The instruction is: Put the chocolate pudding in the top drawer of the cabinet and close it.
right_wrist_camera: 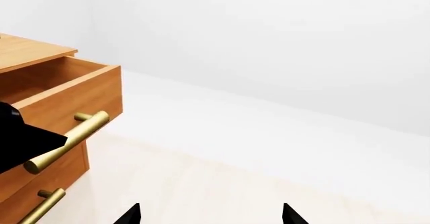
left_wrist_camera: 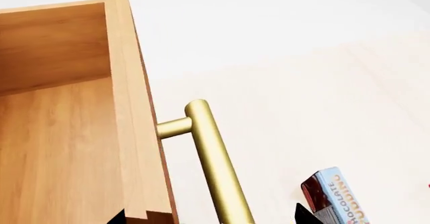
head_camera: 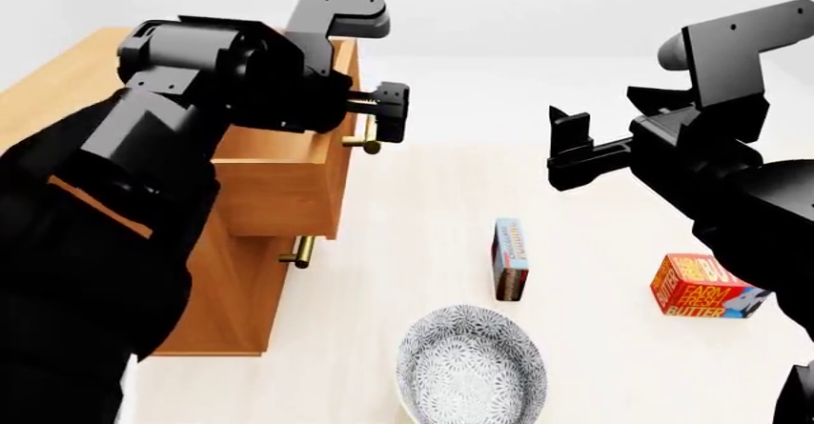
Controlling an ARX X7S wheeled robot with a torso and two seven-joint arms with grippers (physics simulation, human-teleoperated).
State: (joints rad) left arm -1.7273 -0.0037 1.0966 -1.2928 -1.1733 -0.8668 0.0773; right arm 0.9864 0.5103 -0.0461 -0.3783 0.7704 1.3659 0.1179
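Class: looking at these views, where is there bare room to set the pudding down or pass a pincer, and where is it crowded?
Free: the open top drawer shows bare wood inside; the floor between the cabinet and the pudding is bare. Crowded: the pudding, the bowl and the butter sit near one another, and the left pincer hangs by the drawer's handle.

Bright even sim light, sharp, soft shadows.

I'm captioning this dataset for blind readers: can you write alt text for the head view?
An orange-brown wooden cabinet has its top drawer pulled open, with the left hand by its brass handle. A small brown-and-blue chocolate pudding box stands beyond a patterned grey bowl.
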